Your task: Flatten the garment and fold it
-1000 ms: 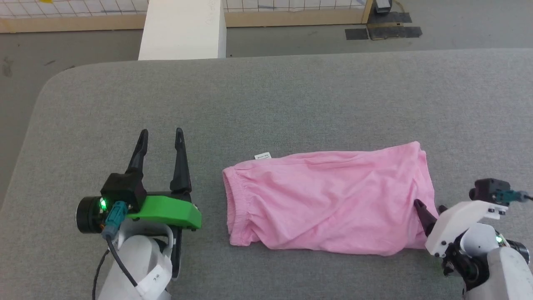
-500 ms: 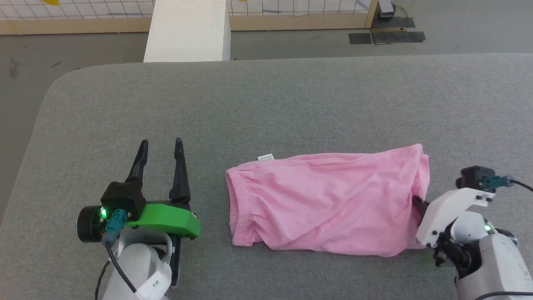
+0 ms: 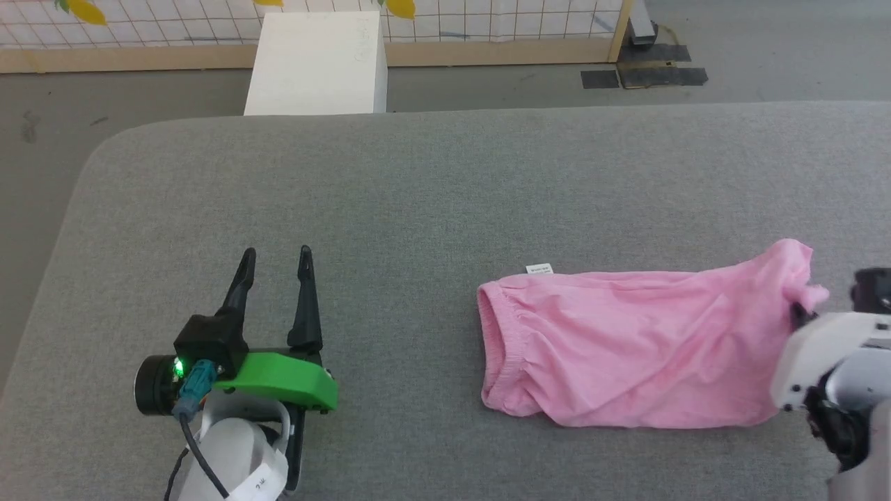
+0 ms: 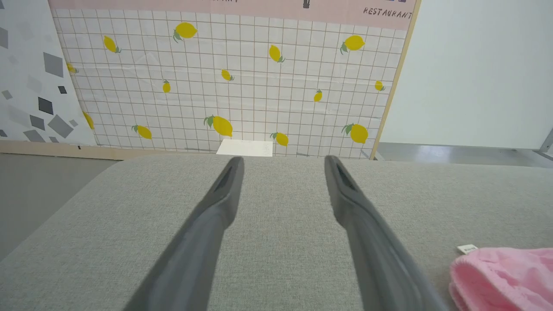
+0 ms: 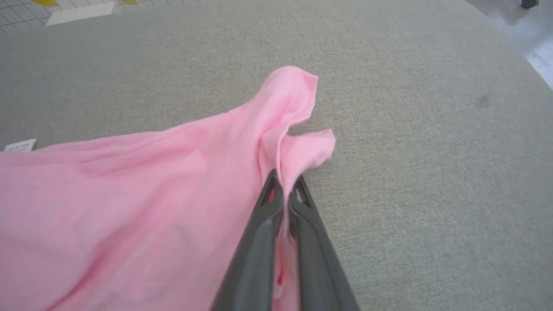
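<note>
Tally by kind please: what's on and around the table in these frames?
Garments: 1, pink garment
Tags: 1, white tag by its waistband
Grippers: 2, left gripper open, right gripper shut on the garment's edge
Tables: 1, grey table
Blocks: 1, white block beyond the table
Total: 6
</note>
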